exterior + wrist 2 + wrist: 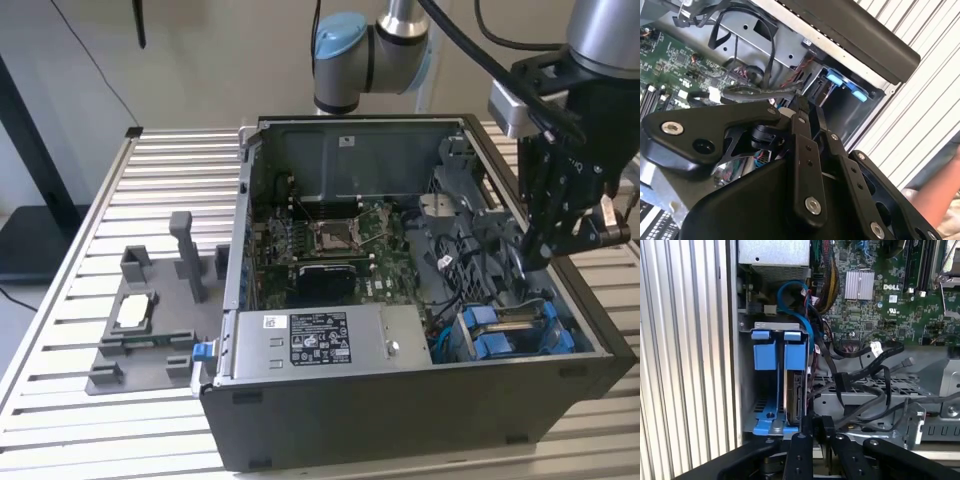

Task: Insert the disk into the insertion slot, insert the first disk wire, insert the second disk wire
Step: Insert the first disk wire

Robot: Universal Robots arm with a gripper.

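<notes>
The disk (796, 390), silver-grey in its blue bracket, stands on edge inside the insertion slot (746, 371), a grey metal cage at the case's front corner (455, 340). Its blue bracket also shows in the exterior view (510, 335) and the second wrist view (842, 82). My gripper (815, 419) sits just beside the disk's exposed edge, fingers (801, 120) close together with nothing seen between them. It hangs above the case's right edge in the exterior view. Two black disk wires lie loose, their connectors (841, 382) (908, 361) free near the cage.
The open computer case (400, 420) holds a motherboard (330, 245) and a silver power-supply box (320, 340). A blue cable (790, 287) loops above the cage. A grey fixture (110, 365) with a processor chip (135, 312) lies on the slatted table. A person's hand (935, 200) is nearby.
</notes>
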